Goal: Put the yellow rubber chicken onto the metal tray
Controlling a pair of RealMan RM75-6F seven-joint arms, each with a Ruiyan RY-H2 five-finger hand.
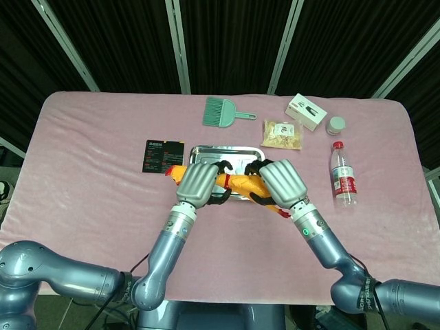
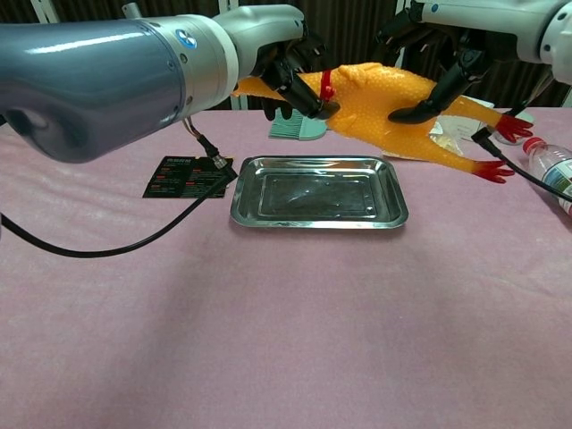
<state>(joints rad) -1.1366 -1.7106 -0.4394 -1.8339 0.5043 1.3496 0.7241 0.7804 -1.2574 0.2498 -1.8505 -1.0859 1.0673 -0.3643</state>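
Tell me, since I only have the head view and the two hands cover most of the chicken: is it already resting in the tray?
Observer: No. In the chest view the yellow rubber chicken hangs in the air above the metal tray, and the tray holds nothing.
Operator: Which robot hand has the head end?
Observer: The left robot hand grips the neck by the red wattle; the right robot hand holds the body.
Operator: Where are the feet?
Observer: The red feet trail past the tray's right edge, toward the water bottle.
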